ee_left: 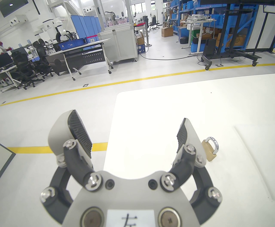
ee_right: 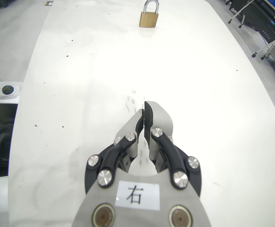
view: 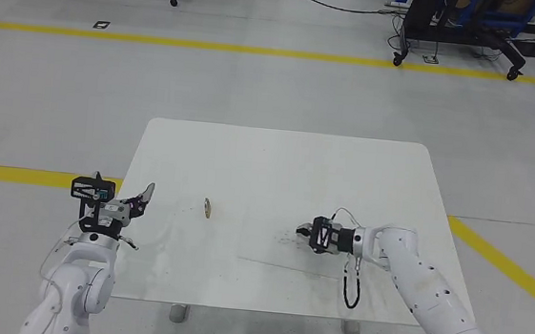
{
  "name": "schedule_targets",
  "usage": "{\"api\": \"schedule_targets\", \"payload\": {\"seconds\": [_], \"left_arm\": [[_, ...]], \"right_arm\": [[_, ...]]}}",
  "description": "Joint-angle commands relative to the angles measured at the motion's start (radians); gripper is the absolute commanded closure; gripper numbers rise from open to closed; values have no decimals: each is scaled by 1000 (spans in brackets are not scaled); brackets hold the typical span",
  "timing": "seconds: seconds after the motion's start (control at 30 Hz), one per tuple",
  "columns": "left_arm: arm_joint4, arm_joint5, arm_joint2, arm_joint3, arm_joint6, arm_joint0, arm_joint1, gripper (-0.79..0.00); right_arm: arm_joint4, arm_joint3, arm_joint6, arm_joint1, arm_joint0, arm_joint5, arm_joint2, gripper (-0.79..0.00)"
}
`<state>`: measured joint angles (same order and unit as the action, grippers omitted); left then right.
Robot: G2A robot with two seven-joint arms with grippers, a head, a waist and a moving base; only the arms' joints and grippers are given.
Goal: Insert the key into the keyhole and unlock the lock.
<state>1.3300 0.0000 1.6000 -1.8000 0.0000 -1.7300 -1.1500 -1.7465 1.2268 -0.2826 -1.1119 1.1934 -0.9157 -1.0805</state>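
Listener: Padlock first, please. Where is it?

Describer: A brass padlock (view: pixel 206 208) with its shackle closed sits on the white worktop (view: pixel 344 164). It is between the two arms and nearer the left one.

Listener: And the end effectors?

Describer: The left end effector (ee_left: pixel 129 120) is released, its fingers spread wide. It is at the worktop's left edge, with the padlock just beyond one finger. The right end effector (ee_right: pixel 144 107) is clenched, pads pressed together. It sits low over the worktop and points at the padlock from well apart. I cannot make out a key between its pads.

Listener: What could go wrong from here?

Describer: This is my judgement. Any key pinched there is held by very little, so it could twist or slip when it meets the keyhole. Nothing grips the padlock, so a push from the key would probably slide or topple it instead of going in. The left end effector would need to clamp the body first. If it closed on the shackle, the body could swing.
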Motion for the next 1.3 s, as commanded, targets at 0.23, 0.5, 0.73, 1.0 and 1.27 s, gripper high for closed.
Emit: {"api": "schedule_targets", "payload": {"seconds": [0.23,0.5,0.73,1.0,1.27], "left_arm": [[0,0,0,0,0,0,0,-785],[0,0,0,0,0,0,0,-785],[0,0,0,0,0,0,0,-785],[0,0,0,0,0,0,0,-785],[-398,-238,-31,10,-165,59,-7,-785]], "right_arm": [[158,45,-84,13,44,-21,-64,0],[556,-48,-190,17,46,-97,-55,0],[735,-98,-173,27,30,-97,-16,0],[735,-98,-173,27,30,-97,-16,0],[735,-98,-173,27,30,-97,-16,0]]}}
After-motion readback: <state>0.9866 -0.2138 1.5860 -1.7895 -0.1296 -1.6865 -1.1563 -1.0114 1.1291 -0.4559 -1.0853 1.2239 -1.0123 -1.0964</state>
